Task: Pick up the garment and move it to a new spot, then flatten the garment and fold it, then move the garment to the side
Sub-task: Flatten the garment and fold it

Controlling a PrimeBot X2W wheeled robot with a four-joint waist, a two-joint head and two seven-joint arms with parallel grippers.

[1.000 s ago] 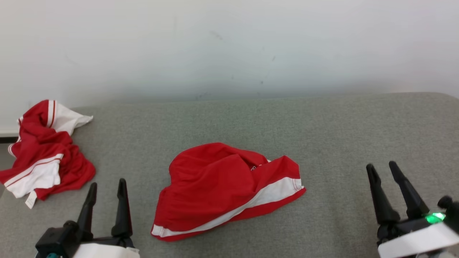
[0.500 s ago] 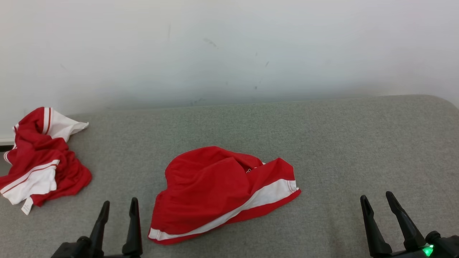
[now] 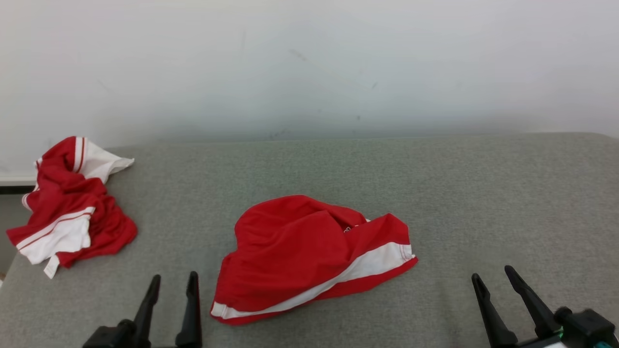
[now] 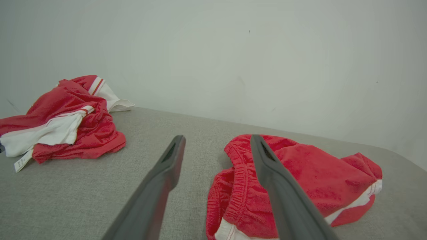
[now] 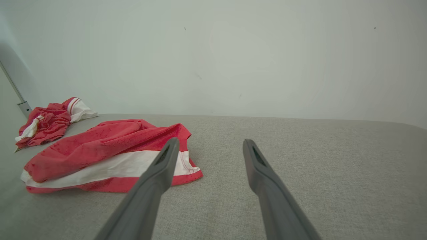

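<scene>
Garment (image 3: 309, 258): red with a white stripe, crumpled loosely mid-way across the grey surface (image 3: 435, 193), nothing holding it
Left gripper (image 3: 174, 276): fingers spread, empty, near its left hem, not touching
Right gripper (image 3: 492, 272): fingers spread, empty, well apart on its right
Just changed: both grippers have dropped low in the head view; the cloth has stayed put, the slight shift being the camera's
Meaning: I'd judge no pick-up has begun, so moving, flattening and folding remain
Second garment (image 3: 67, 212): bunched at the far left edge
</scene>
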